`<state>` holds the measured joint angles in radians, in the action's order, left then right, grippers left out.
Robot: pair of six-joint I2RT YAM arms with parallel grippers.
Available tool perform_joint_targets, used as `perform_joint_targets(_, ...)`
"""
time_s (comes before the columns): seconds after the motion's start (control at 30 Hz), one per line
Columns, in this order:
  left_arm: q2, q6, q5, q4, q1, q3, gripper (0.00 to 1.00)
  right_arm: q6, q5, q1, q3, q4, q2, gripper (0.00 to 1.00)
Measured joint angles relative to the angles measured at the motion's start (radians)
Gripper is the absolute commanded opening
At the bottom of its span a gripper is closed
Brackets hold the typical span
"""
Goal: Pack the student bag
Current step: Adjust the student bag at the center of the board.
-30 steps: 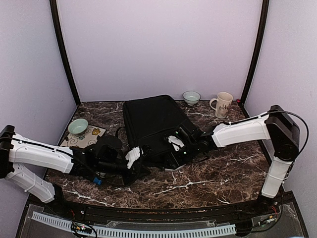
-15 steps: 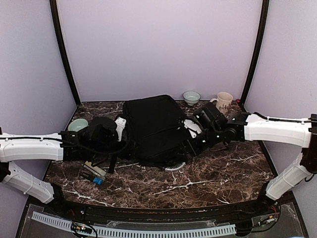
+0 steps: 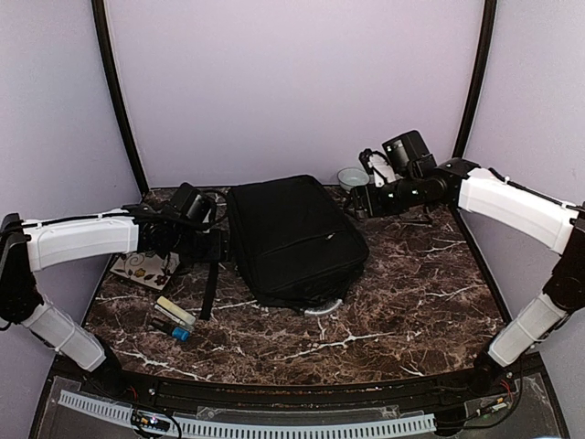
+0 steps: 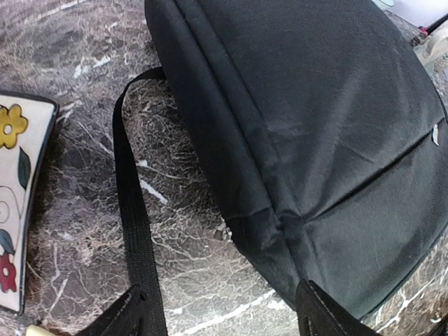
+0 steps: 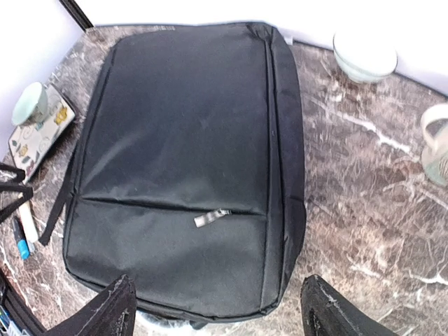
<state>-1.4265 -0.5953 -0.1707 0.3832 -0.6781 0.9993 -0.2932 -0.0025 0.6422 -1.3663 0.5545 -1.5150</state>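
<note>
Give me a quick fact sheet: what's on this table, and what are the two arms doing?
student bag: black, lying flat mid-table, looks zipped shut
left gripper: open, empty, by the bag's corner and strap
right gripper: open, empty, above the bag
left of bag: patterned tray, small cup, pens
back right: bowl, mug

the black backpack (image 5: pixel 182 161) lies flat on the marble surface (image 5: pixel 364 210), with a silver zip pull (image 5: pixel 212 218) near its middle. a pale bowl (image 5: pixel 364 54) stands beyond its far right corner and a mug (image 5: pixel 435 143) sits to its right. to its left are a cup (image 5: pixel 29 103), a patterned tile (image 5: pixel 38 136) and pens (image 5: pixel 24 224). the pincer (image 5: pixel 218 290) hangs over its near edge, spread wide.
</note>
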Motion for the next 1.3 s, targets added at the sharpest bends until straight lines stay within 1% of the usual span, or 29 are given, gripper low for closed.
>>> perform_joint_targets(0.17,-0.089,-0.057,0.064,0.007,0.059,0.062,0.76,-0.028,-0.032,-0.002,0.041,0.006,0.001,0.81)
perform_joint_targets(0.3,-0.145,-0.082,0.122,-0.019,0.121,0.081,0.76,-0.058,-0.052,0.005,0.131,-0.005,0.03,0.81)
perform_joint_targets(0.53,-0.292,-0.07,0.227,-0.105,0.221,0.095,0.76,-0.092,-0.057,0.013,0.177,-0.002,0.045,0.81)
perform_joint_targets(0.67,-0.397,-0.052,0.283,-0.149,0.25,0.149,0.75,-0.097,-0.057,0.013,0.187,-0.007,0.06,0.81)
perform_joint_targets(0.7,-0.426,-0.051,0.291,-0.154,0.254,0.172,0.71,-0.097,-0.058,0.013,0.189,-0.007,0.061,0.81)
perform_joint_targets(0.73,-0.453,-0.052,0.303,-0.166,0.258,0.19,0.65,-0.097,-0.058,0.013,0.19,-0.007,0.061,0.81)
perform_joint_targets(0.83,-0.514,-0.07,0.343,-0.22,0.274,0.215,0.41,-0.093,-0.057,0.013,0.19,-0.006,0.061,0.81)
perform_joint_targets(0.87,-0.53,-0.076,0.357,-0.24,0.278,0.22,0.31,-0.09,-0.057,0.013,0.19,-0.006,0.061,0.81)
perform_joint_targets(0.9,-0.547,-0.075,0.372,-0.261,0.281,0.228,0.25,-0.088,-0.057,0.013,0.19,-0.004,0.061,0.81)
perform_joint_targets(0.97,-0.562,-0.097,0.391,-0.29,0.281,0.23,0.09,-0.085,-0.056,0.013,0.191,0.001,0.063,0.82)
perform_joint_targets(1.1,-0.569,-0.142,0.414,-0.323,0.274,0.23,0.0,-0.086,-0.05,0.013,0.221,-0.004,0.09,0.82)
perform_joint_targets(1.3,-0.549,-0.233,0.363,-0.321,0.229,0.216,0.0,-0.106,-0.05,0.013,0.3,-0.008,0.128,0.82)
